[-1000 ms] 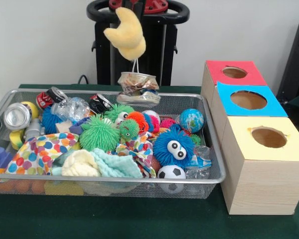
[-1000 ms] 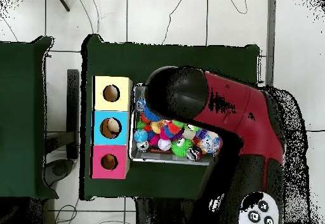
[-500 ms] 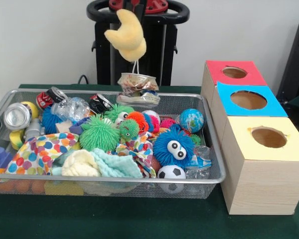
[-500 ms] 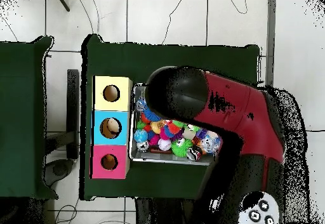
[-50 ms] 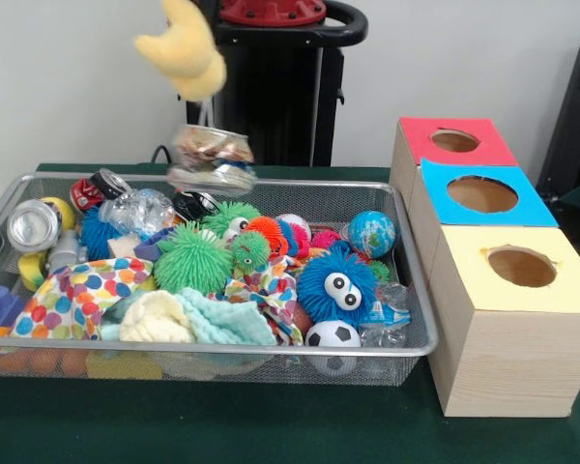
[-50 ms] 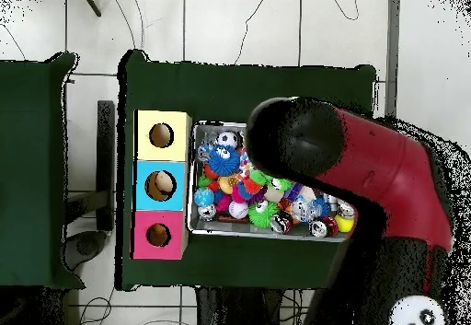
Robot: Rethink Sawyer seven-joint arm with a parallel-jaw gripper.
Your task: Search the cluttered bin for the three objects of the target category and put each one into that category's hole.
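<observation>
- A crushed can (image 5: 211, 159) is hanging in the air above the far left part of the wire bin (image 5: 271, 360), clear of the clutter below it.
- A yellow plush moon (image 5: 182, 46) is sitting directly above the can, joined to it by thin stems; the gripper looks to be holding it (image 5: 204, 114), but whether its fingers are wide or narrow cannot be told, as they are not showing.
- In the overhead view the red and black arm (image 6: 368, 169) is covering much of the bin, hiding can and gripper.
- The bin is holding spiky rubber balls: a green one (image 5: 191, 258), a blue one with eyes (image 5: 336, 285), plus a globe ball (image 5: 371, 233) and a small football (image 5: 332, 334) at the near rim.
- More cans are lying along the bin's far left side, including a silver can (image 5: 33, 225) and a red can (image 5: 92, 188).
- A spotted cloth (image 5: 77, 293) and a pale knitted cloth (image 5: 157, 318) are lying at the near left.
- Three wooden boxes are standing just right of the bin: yellow-topped box (image 5: 514, 319) nearest, blue-topped box (image 5: 481, 194) in the middle, red-topped box (image 5: 452, 141) farthest, each with a round hole.
</observation>
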